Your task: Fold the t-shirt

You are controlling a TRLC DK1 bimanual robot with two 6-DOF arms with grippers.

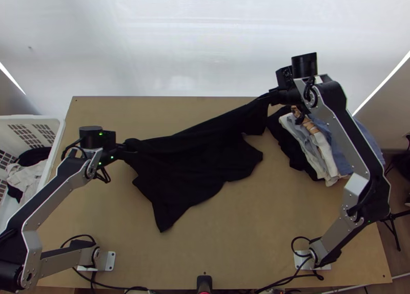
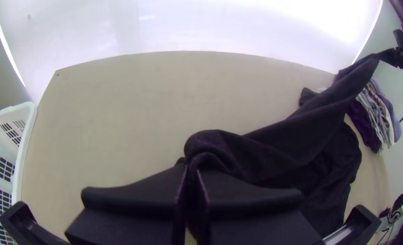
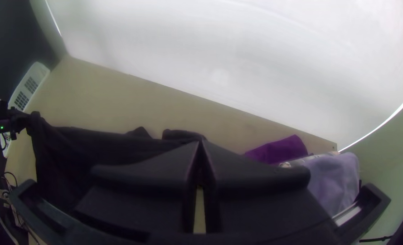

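"What is sitting farthest left of the black t-shirt point(image 1: 195, 158)?"

"A white basket point(image 1: 31, 119) is standing there, and light and dark clothes point(image 1: 28, 175) are lying in it."

"And at the t-shirt's left end?"

"The left gripper point(image 1: 124, 149) is holding that end. Its fingers are pressing nearly together, and a bunched bit of the black cloth is sticking out between them."

"How is the t-shirt itself lying?"

"It is stretching across the tabletop point(image 1: 246, 232), between the two grippers. Its far edge is running fairly straight, slanting from one to the other, while the rest is hanging loosely and spreading toward the near side, wrinkled, with one pointed part reaching nearest the arms' bases."

"What about its right end?"

"The right gripper point(image 1: 266, 97) is gripping the far right corner. Its fingers are meeting at the tips, pinching the cloth."

"Anything to the right of the t-shirt?"

"A stack of folded clothes point(image 1: 313, 149) is resting just beside it, showing black, white and blue layers. The right arm point(image 1: 348, 125) is passing over part of that stack."
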